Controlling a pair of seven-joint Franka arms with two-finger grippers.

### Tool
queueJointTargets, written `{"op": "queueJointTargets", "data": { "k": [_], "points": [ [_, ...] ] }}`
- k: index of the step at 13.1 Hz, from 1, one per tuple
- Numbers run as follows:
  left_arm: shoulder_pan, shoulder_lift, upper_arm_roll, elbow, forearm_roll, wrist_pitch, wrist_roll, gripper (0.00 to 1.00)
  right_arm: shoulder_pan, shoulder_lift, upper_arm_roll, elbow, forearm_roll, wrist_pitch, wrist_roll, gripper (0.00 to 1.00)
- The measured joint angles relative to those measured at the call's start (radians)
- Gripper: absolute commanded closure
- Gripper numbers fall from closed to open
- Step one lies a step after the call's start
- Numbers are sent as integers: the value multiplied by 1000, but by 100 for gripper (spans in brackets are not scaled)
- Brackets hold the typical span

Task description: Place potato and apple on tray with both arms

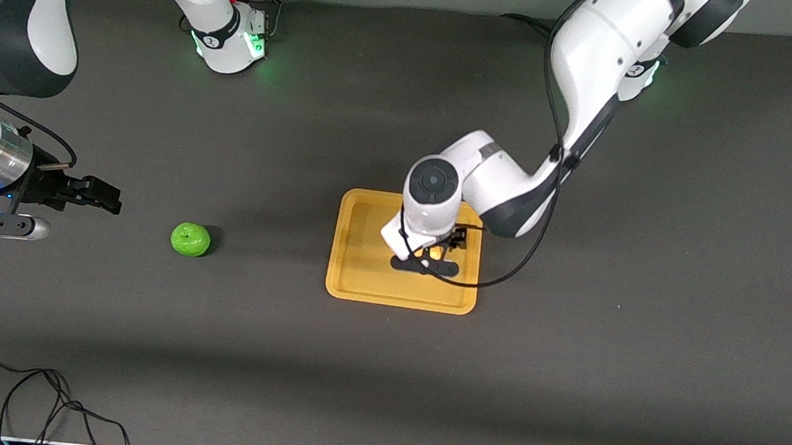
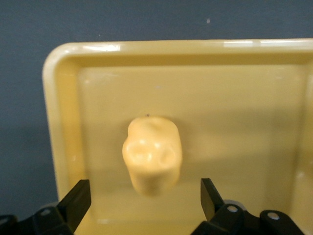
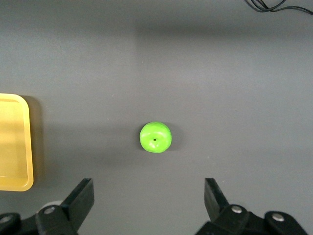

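The orange-yellow tray (image 1: 363, 263) lies mid-table. The lumpy yellow potato (image 2: 151, 154) rests on the tray floor (image 2: 244, 107); in the front view only a sliver of it (image 1: 431, 253) shows under the left wrist. My left gripper (image 1: 437, 250) is low over the tray, open (image 2: 145, 200), with the potato just ahead of its spread fingers and touching neither. The green apple (image 1: 190, 239) sits on the table toward the right arm's end. My right gripper (image 1: 104, 196) is open and empty above the table beside the apple (image 3: 155, 137), and it also shows in the right wrist view (image 3: 149, 198).
A loose black cable (image 1: 23, 397) lies near the table's front edge at the right arm's end. The two arm bases glow green (image 1: 235, 47) along the back edge. A tray corner (image 3: 14, 142) shows in the right wrist view.
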Motion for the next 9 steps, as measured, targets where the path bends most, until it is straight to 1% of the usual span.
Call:
{"op": "queueJointTargets", "data": {
  "k": [2,4,6,9],
  "points": [
    [6,-106,-2,18,-25,-109,0,0,0,0,0,-1,0,6,0,0],
    [50,-220,2,22,-49,-247,27,0,0,0,0,-2,0,10,0,0],
    [148,-315,7,19,-104,-374,147,0,0,-2,0,-2,0,11,0,0],
    [359,-404,14,12,-185,-511,410,0,2,-12,1,-3,0,11,0,0]
  ]
}}
